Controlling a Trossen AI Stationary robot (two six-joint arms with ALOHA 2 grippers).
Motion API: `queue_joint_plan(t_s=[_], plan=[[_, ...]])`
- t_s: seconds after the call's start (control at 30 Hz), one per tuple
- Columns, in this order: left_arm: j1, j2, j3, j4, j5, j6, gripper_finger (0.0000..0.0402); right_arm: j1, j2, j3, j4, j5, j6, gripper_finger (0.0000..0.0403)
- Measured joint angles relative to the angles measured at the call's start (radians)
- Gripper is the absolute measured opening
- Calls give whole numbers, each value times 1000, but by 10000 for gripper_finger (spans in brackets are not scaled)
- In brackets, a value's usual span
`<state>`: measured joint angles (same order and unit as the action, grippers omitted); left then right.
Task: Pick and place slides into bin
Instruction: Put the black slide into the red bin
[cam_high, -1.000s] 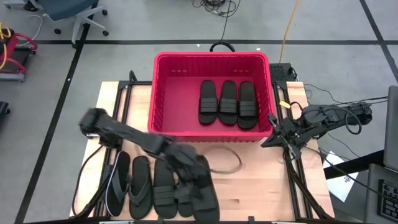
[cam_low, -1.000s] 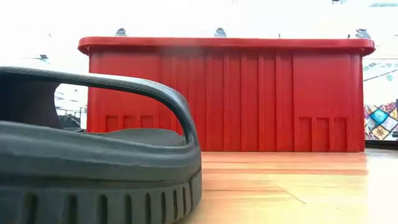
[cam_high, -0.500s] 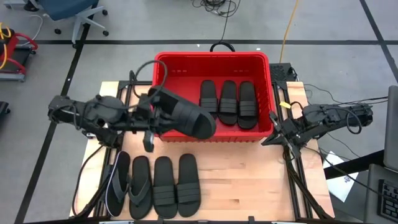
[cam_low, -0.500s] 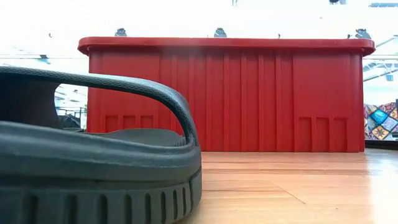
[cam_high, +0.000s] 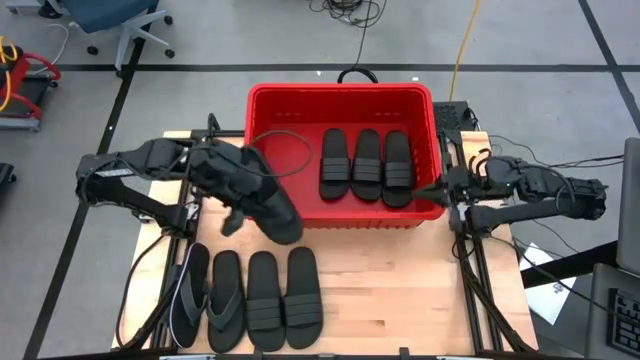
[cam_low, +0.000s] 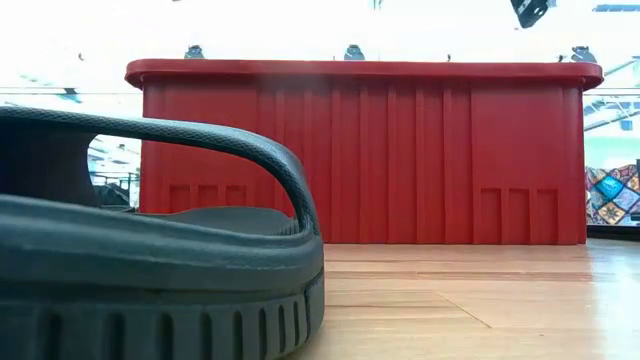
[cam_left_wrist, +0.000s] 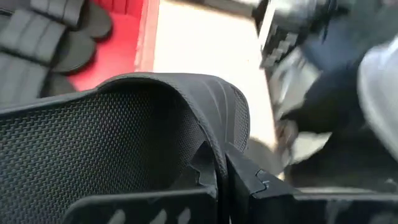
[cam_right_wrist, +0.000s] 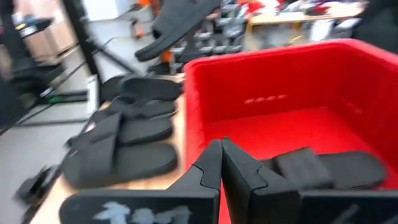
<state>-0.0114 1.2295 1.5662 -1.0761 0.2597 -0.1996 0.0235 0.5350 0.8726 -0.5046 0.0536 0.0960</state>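
**Left arm carries a slide toward the bin**

Two flip-flops and two slides (cam_high: 248, 298) lie in a row at the table's near left. Above them the left gripper (cam_high: 232, 183), clamped on a ribbed-strap slide (cam_high: 268, 205), hangs at the bin's (cam_high: 340, 94) left near corner, arm bent in from the left. It should lift clear of the rim and release over the bare left floor, beside the three already inside. The right gripper (cam_high: 447, 189), fingers together, moves in over the right wall.
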Motion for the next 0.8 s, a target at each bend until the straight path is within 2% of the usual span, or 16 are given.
queue_joint_plan(t_s=[0.07,0.17,0.3,0.5,0.63,0.8], plan=[[41,2,48,-86,-12,138,0,-9,1,0,23,53,10,0],[119,15,107,-157,-106,351,0,-14,5,0,45,164,49,0],[261,55,151,-140,-128,583,0,-14,11,0,74,238,100,0],[450,196,158,-158,-21,822,0,-14,22,0,109,235,109,0],[500,310,159,-148,35,952,0,-14,31,0,108,234,108,0],[520,479,158,-163,67,1038,0,-14,35,0,108,232,139,0]])
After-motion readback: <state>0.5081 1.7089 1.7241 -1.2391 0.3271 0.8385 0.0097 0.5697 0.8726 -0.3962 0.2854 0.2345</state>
